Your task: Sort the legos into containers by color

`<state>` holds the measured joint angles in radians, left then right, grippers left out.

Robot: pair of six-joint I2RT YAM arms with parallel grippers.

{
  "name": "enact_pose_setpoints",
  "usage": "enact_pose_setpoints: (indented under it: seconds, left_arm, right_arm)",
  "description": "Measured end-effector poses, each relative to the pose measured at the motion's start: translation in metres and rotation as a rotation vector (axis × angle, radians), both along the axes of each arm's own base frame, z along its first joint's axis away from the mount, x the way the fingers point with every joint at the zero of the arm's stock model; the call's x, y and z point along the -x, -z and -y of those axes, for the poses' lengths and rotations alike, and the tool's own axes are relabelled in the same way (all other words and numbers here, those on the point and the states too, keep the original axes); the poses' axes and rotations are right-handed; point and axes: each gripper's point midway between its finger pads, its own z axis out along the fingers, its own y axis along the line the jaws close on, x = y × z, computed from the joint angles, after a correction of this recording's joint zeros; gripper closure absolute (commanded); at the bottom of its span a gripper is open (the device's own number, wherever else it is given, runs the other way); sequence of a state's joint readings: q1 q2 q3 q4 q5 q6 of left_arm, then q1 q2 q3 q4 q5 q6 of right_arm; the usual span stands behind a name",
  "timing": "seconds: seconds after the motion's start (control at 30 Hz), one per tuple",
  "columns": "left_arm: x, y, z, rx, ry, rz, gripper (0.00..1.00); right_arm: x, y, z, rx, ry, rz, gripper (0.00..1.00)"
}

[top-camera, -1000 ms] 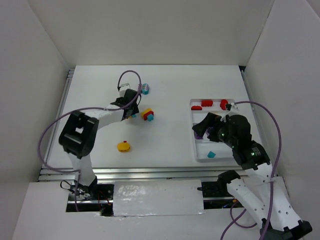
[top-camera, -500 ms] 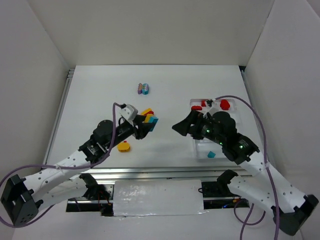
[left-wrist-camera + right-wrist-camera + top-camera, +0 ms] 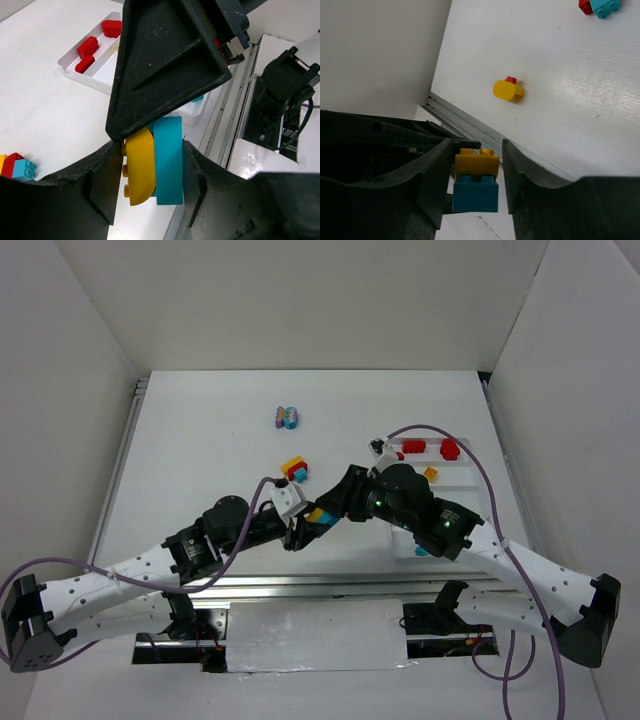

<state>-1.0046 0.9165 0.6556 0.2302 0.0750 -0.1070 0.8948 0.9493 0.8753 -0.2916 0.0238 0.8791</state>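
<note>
My left gripper is shut on a two-brick lego cluster, a yellow brick stuck to a teal brick, held above the table's front middle. My right gripper meets it from the right. Its fingers straddle the same yellow and teal pair, with a thin gap still showing on the right side. The white divided tray lies at the right. It holds red bricks, an orange one and a teal one.
A red, yellow and teal cluster lies mid-table, and a purple and teal one farther back. A yellow brick with a red stud sits near the front rail, hidden under my left arm in the top view.
My left arm carried the cluster toward the front middle. My right arm swung left out of the tray to meet it, and its jaws narrowed round the bricks.
</note>
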Motion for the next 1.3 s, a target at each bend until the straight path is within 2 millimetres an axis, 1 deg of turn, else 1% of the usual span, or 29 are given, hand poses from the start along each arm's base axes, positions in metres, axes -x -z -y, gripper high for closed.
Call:
enact_pose_setpoints:
  seconds: [0.03,0.07,0.13,0.2,0.33,0.4,0.43,0.47,0.53,0.6,0.63,0.67,0.7,0.73,0.77,0.8,0.83,0.87,0.93,0.97,1.0,1.03,1.17,1.3]
  left_arm:
    - [0.001,0.0,0.0,-0.002,0.001,0.001,1.0]
    - [0.001,0.0,0.0,-0.003,0.0,0.001,1.0]
    - [0.001,0.001,0.0,-0.006,-0.007,0.003,1.0]
    - [0.0,0.0,0.0,-0.006,-0.017,0.004,1.0]
    - [-0.002,-0.002,0.0,0.0,-0.029,0.01,0.99]
    - [-0.002,-0.003,-0.001,0.003,-0.033,0.012,0.97]
    - [-0.002,-0.004,-0.001,0.003,-0.036,0.012,0.97]
    - [-0.003,-0.004,-0.001,0.004,-0.039,0.013,0.97]
    - [-0.004,-0.004,-0.002,0.003,-0.051,0.014,0.95]
    - [-0.005,-0.004,-0.003,0.003,-0.059,0.015,0.92]
    - [-0.006,-0.004,-0.003,0.004,-0.063,0.016,0.91]
    - [-0.006,-0.005,-0.004,0.005,-0.066,0.017,0.89]
    - [-0.006,-0.006,-0.004,0.006,-0.07,0.017,0.86]
    - [-0.006,-0.006,-0.006,0.006,-0.074,0.019,0.85]
    - [-0.007,-0.007,-0.006,0.006,-0.077,0.019,0.83]
    - [-0.007,-0.007,-0.007,0.006,-0.079,0.019,0.81]
    - [-0.007,-0.007,-0.007,0.008,-0.08,0.02,0.78]
    - [-0.007,-0.008,-0.007,0.01,-0.081,0.02,0.66]
    - [-0.006,-0.01,-0.008,0.015,-0.083,0.023,0.47]
    - [-0.007,-0.011,-0.009,0.017,-0.086,0.024,0.24]
    - [-0.007,-0.012,-0.01,0.021,-0.091,0.026,0.05]
    - [-0.009,-0.013,-0.011,0.027,-0.104,0.025,0.0]
    - [-0.011,-0.016,-0.014,0.042,-0.127,0.01,0.0]
    - [-0.009,-0.021,-0.015,0.04,-0.126,-0.019,0.0]
  right_arm:
    - [0.0,0.0,-0.001,-0.002,-0.001,0.0,0.51]
    - [0.0,-0.001,-0.001,-0.006,0.0,0.001,0.56]
    - [0.0,-0.001,-0.001,-0.005,0.002,0.004,0.6]
    - [-0.001,-0.002,-0.001,-0.006,0.005,0.005,0.6]
    - [0.001,-0.004,-0.001,-0.014,-0.004,0.011,0.54]
    - [0.001,-0.006,-0.002,-0.018,-0.009,0.014,0.5]
    - [0.002,-0.007,-0.003,-0.022,-0.016,0.015,0.46]
    - [0.003,-0.007,-0.004,-0.025,-0.02,0.016,0.45]
    - [0.005,-0.009,-0.006,-0.032,-0.039,0.017,0.45]
    - [0.005,-0.009,-0.007,-0.036,-0.042,0.019,0.47]
    - [0.005,-0.009,-0.007,-0.036,-0.043,0.021,0.51]
    - [0.004,-0.009,-0.007,-0.036,-0.041,0.024,0.57]
    - [0.003,-0.007,-0.006,-0.032,-0.039,0.027,0.7]
    - [0.003,-0.007,-0.006,-0.035,-0.038,0.026,0.89]
    - [0.002,-0.007,-0.007,-0.04,-0.035,0.023,1.0]
    - [0.002,-0.007,-0.007,-0.042,-0.036,0.025,1.0]
    - [0.002,-0.008,-0.007,-0.044,-0.037,0.026,1.0]
    - [0.002,-0.008,-0.008,-0.046,-0.039,0.027,1.0]
    - [0.003,-0.01,-0.008,-0.051,-0.045,0.034,1.0]
    - [0.002,-0.011,-0.009,-0.054,-0.049,0.043,1.0]
    - [0.003,-0.013,-0.011,-0.06,-0.058,0.052,1.0]
    - [0.006,-0.013,-0.013,-0.068,-0.084,0.067,1.0]
    - [0.018,-0.013,-0.016,-0.074,-0.172,0.138,1.0]
    - [0.019,-0.023,-0.013,-0.066,-0.203,0.237,1.0]
